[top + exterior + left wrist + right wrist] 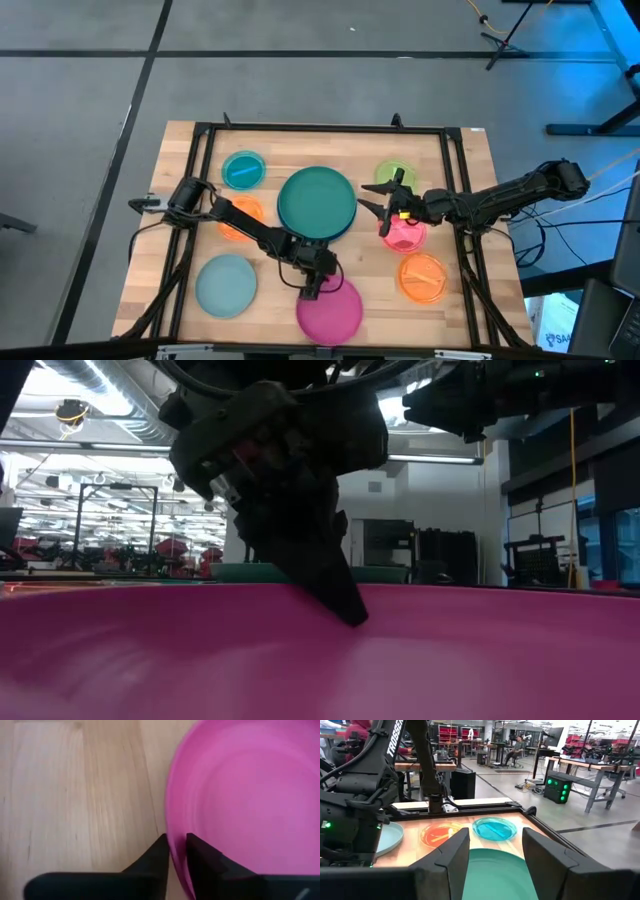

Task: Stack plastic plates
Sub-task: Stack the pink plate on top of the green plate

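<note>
Pinching the magenta plate's (250, 805) rim, the left gripper (175, 851) has its fingers nearly closed. Right gripper (495, 857) hovers beside the green plate (500, 875), fingers spread and empty.

On the pale wooden table (185, 170) lay plates in magenta (330, 310), green (317, 200), pale teal (226, 285), translucent teal (243, 170), lime (396, 176), pink (404, 234) and orange (423, 278); both arms were dark.

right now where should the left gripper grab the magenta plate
By its raised rim, on the edge facing the green plate. The magenta plate lies flat on the table, so only the thin rim offers a pinch. The left gripper already straddles that rim from above, one finger inside and one outside.
</note>
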`<action>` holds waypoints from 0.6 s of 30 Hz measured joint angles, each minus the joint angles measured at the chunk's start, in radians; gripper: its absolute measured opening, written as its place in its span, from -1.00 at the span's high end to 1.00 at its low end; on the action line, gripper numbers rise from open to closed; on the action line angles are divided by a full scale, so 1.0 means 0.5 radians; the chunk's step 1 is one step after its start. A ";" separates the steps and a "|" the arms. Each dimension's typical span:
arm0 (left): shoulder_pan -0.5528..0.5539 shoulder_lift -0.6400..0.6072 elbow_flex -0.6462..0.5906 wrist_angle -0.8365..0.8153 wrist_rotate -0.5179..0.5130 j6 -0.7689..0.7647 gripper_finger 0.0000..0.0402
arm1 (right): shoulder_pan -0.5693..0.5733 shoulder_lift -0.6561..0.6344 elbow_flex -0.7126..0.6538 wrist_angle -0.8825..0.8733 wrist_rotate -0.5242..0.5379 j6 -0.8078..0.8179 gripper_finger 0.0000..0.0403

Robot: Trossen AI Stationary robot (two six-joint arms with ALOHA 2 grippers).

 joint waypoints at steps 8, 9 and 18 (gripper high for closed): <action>0.002 -0.090 0.000 -0.050 -0.004 0.036 0.92 | 0.000 0.000 0.001 0.002 0.000 -0.001 0.12; 0.000 -0.125 0.000 -0.076 -0.014 0.062 0.92 | 0.000 0.000 0.001 0.002 0.000 -0.001 0.12; 0.029 -0.518 -0.002 -0.442 -0.453 0.273 0.92 | 0.000 0.000 0.002 0.007 0.000 -0.001 0.12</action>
